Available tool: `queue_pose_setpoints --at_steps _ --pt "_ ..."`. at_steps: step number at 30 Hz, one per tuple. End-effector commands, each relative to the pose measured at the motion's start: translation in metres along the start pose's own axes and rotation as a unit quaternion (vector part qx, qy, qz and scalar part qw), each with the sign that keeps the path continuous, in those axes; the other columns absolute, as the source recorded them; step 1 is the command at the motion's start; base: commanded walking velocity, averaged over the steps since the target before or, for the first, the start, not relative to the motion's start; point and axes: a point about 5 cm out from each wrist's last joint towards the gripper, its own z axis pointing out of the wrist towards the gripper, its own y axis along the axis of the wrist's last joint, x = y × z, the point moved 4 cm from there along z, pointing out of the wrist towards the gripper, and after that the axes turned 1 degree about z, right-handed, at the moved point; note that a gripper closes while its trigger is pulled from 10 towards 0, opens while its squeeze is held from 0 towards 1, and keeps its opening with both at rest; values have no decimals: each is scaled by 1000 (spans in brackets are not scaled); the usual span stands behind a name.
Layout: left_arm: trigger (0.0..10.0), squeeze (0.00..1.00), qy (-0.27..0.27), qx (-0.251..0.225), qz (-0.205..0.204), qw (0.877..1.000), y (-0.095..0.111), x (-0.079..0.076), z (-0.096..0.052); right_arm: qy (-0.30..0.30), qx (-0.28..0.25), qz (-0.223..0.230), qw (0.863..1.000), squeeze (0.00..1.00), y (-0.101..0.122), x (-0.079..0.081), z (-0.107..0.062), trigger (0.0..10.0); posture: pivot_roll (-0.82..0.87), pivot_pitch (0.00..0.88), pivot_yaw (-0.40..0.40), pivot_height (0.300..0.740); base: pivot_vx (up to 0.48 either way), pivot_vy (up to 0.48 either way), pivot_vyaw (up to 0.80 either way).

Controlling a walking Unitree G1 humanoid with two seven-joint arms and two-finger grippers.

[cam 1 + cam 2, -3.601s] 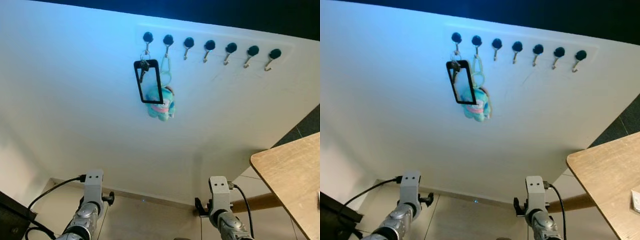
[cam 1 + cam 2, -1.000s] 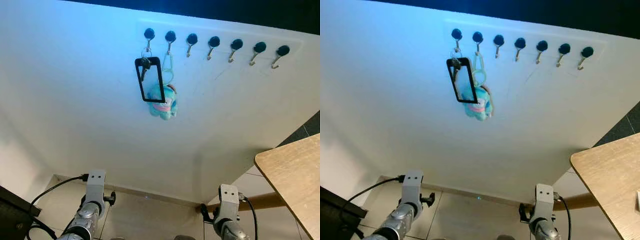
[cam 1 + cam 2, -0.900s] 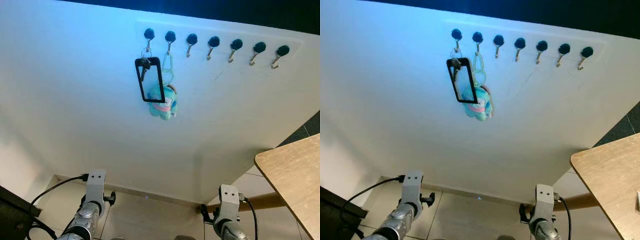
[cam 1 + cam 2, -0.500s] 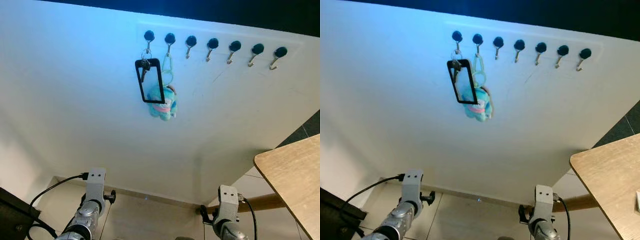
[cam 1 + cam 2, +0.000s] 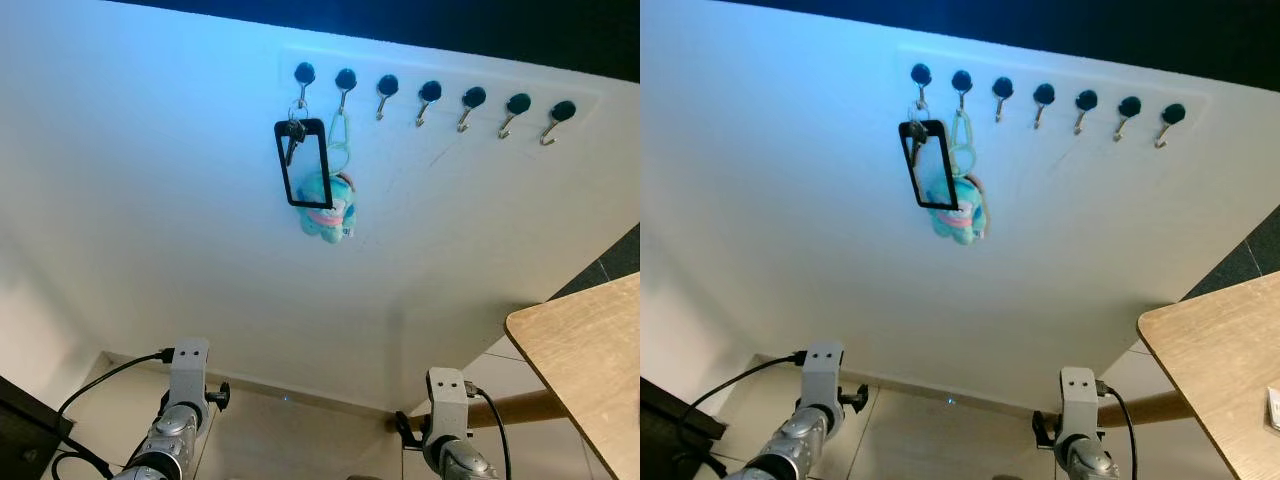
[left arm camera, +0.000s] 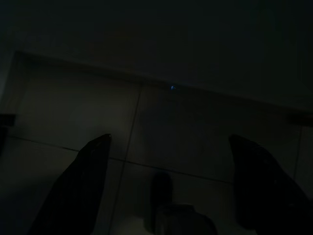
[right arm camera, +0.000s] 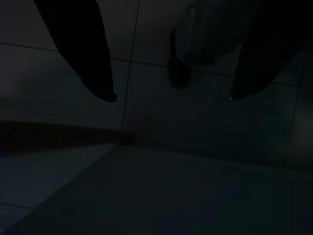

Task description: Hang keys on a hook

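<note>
Keys (image 5: 291,135) with black tag (image 5: 303,165) hang on the rack's leftmost hook (image 5: 303,74) — both claws, left claw (image 6: 171,196) and right claw (image 7: 171,98), seemingly spread wide, empty.

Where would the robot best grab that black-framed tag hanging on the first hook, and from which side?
Probably the lower edge of the black-framed tag, approached from below and in front. It hangs upright from the leftmost hook and lies against the wall, so its bottom rim juts free, while the turquoise plush keychain crowds its right side.
</note>
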Motion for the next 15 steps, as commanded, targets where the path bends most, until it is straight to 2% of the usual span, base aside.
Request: queue_pose_setpoints --at_steps 1,3,6,15 --pt "10000 0 -8 7 -4 1000 -7 -10 -1 -5 11 0 1000 0 -4 -4 -1 10000 70 30 -106 740 0 0 0" --pt "10000 0 -5 1 -11 1000 -1 -10 1 -12 8 21 1000 0 -3 -4 0 10000 73 16 -100 740 0 0 0" --pt "10000 0 -6 1 -12 1000 1 -10 1 -14 10 27 999 0 -4 -4 0 10000 67 12 -92 740 0 0 0" --pt "10000 0 -18 -3 14 1000 12 -11 4 -34 11 53 998 0 -7 -14 -2 10000 60 31 -64 740 0 0 0"
